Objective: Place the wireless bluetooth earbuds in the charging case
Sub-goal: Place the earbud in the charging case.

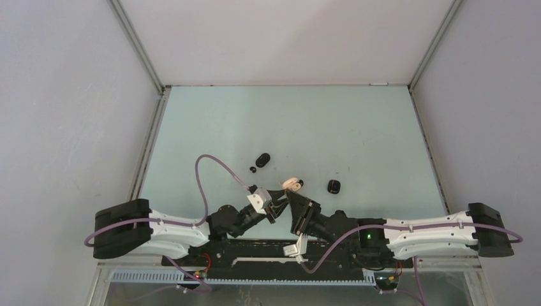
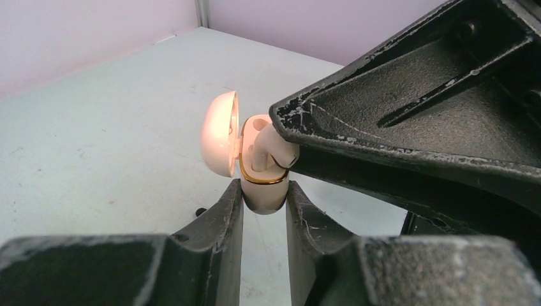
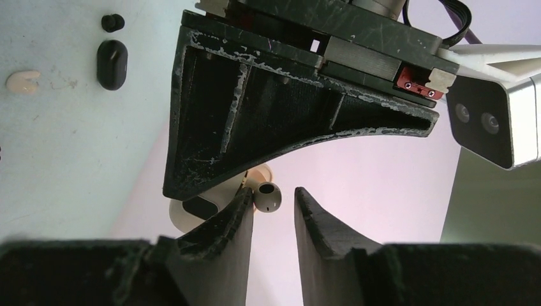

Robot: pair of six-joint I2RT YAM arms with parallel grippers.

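Note:
My left gripper (image 2: 264, 188) is shut on the base of an open cream charging case (image 2: 263, 194) and holds it above the table, its lid (image 2: 220, 141) swung back. A whitish earbud (image 2: 265, 148) sits partly in the case's base. In the right wrist view this earbud (image 3: 268, 197) touches only the left fingertip (image 3: 245, 203) of my right gripper (image 3: 273, 194), whose jaws stand apart. In the top view the two grippers, left (image 1: 285, 189) and right (image 1: 293, 196), meet at the case (image 1: 292, 183). Another whitish earbud (image 3: 22, 81) lies on the table.
A black oval case (image 1: 262, 159) and a tiny black earbud (image 1: 253, 169) lie behind the grippers; they also show in the right wrist view, the case (image 3: 112, 64) and the earbud (image 3: 112, 22). Another black oval piece (image 1: 334, 186) lies to the right.

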